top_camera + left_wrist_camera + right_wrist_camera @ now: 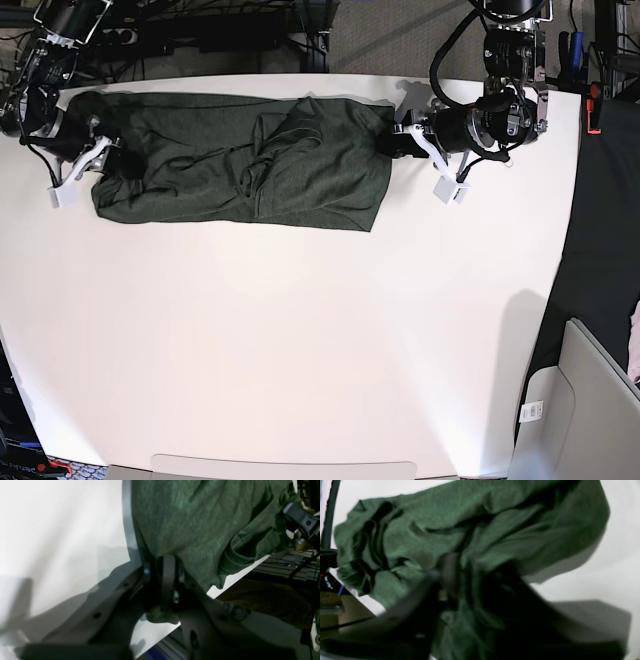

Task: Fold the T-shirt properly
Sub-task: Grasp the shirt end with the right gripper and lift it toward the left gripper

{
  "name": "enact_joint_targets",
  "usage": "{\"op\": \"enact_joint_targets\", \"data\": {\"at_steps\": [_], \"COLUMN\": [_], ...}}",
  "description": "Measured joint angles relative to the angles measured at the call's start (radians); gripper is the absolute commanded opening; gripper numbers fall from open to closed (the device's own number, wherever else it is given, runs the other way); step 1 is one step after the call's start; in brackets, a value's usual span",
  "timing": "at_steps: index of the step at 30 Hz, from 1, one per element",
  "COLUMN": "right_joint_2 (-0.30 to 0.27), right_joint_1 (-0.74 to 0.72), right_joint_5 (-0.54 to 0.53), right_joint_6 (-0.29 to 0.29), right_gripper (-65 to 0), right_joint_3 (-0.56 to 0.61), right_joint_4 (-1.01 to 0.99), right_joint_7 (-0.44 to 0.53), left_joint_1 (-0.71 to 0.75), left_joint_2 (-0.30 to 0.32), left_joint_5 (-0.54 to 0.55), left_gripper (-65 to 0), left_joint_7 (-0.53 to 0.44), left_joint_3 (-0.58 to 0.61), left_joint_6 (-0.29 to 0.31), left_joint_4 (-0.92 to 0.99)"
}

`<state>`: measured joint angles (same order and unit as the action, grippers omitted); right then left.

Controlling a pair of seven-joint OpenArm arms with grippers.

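The dark olive-green T-shirt (230, 170) lies stretched sideways along the far part of the white table (300, 350), wrinkled and bunched in its middle. In the base view my left gripper (392, 138) sits at the shirt's right end. Seen from the left wrist, that gripper (165, 560) is shut on the edge of the T-shirt (195, 517), and a tuft of cloth pokes out behind the fingers. My right gripper (92, 152) is at the shirt's left end. The right wrist view is blurred, and my right gripper (472, 575) is closing on a bunch of the T-shirt (495, 517).
The shirt lies close to the table's far edge (250, 80), with cables and dark equipment (200, 30) beyond it. A grey bin-like object (590, 400) stands off the table's right side. White tabletop stretches in front of the shirt.
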<state>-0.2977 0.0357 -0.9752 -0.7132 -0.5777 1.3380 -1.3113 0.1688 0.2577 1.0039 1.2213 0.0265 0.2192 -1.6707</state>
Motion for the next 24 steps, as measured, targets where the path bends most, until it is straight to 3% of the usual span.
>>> {"op": "enact_joint_targets", "data": {"at_steps": [9,15,24], "right_joint_2": [0.006,0.039,0.195], "right_joint_1": [-0.095,-0.175,-0.196], "right_joint_5": [-0.058,-0.24,-0.237], "right_joint_6": [0.018,0.018,0.017], "right_gripper": [-57.6,-57.6,-57.6], "right_joint_3": [0.002,0.041,0.196], "right_joint_4": [-0.023,-0.02,0.113], "right_joint_7": [-0.099,-0.085,-0.095], "left_joint_1": [0.0,0.002,-0.006], "left_joint_2": [-0.005,-0.045,-0.067], "left_joint_5": [0.0,-0.003,-0.003], "left_gripper": [-62.5,-62.5,-62.5], "left_joint_7": [0.0,-0.003,-0.047], "left_joint_3": [0.0,0.0,0.002], "left_joint_6": [0.0,0.0,0.0], "left_joint_4": [0.0,0.0,0.023]}}
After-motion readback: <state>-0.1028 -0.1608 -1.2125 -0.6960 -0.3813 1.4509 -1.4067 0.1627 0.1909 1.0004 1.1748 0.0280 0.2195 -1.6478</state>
